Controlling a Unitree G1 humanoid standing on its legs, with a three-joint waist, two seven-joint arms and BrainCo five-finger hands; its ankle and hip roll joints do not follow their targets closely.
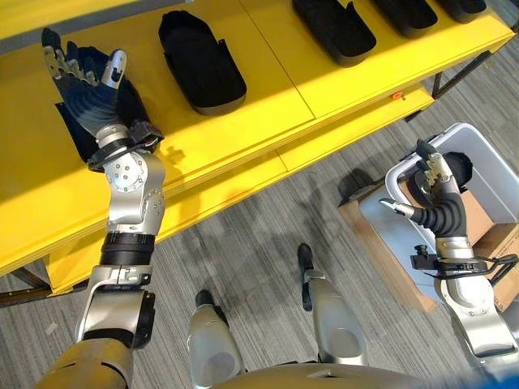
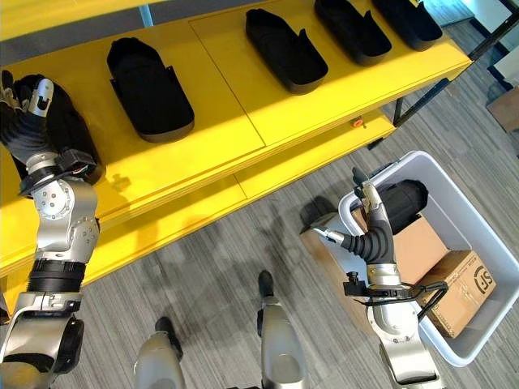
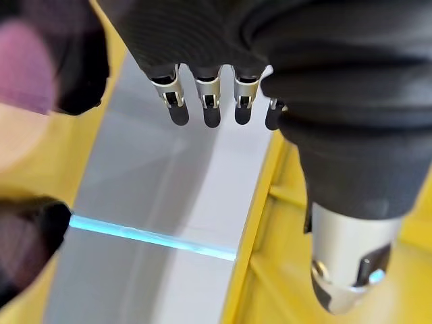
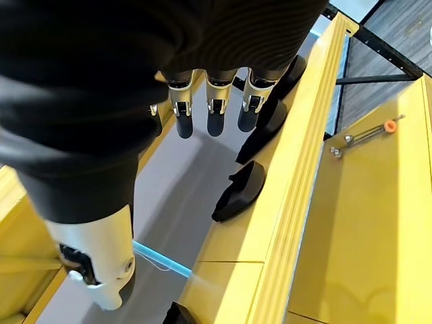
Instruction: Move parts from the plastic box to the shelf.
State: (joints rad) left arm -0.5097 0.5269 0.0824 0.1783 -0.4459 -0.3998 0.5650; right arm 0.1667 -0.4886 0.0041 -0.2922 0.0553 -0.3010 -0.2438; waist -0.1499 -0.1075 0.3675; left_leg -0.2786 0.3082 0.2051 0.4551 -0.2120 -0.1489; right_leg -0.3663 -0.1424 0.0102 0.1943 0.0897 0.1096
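While both arms reach opposite ways, the scene reads as follows.

Left hand (image 1: 87, 81): raised over the far-left end of the yellow shelf (image 1: 276, 73), fingers straight and spread, holding nothing; a black part (image 2: 61, 130) lies directly beneath it, contact not clear.

Right hand (image 2: 369, 219): above the far-left corner of the plastic box (image 2: 478, 235), fingers loosely extended, thumb out to the side, nothing in its grasp.

Part in box: one black part (image 2: 405, 198) lies just to the right of the right hand's fingers, against the box's far wall.

Other box contents: two brown cardboard cartons (image 2: 454, 292) to the right of the right hand, one flat under the black part, one smaller at the near end.

Parts on shelf, counted: five in the right eye view, namely the one under the left hand, one (image 1: 201, 63) just to its right, then three more (image 2: 284, 49) spaced well apart toward the far right end.

Shelf edge: front lip runs diagonally between the two hands, with a lower yellow ledge (image 1: 243, 174) stepping out below it.

Open room: bare yellow surface lies between neighbouring parts; grey floor (image 1: 259, 235) is open between the shelf front and the box.

Box edge: white rim sits near the shelf's right leg (image 1: 462, 73), apart from it.
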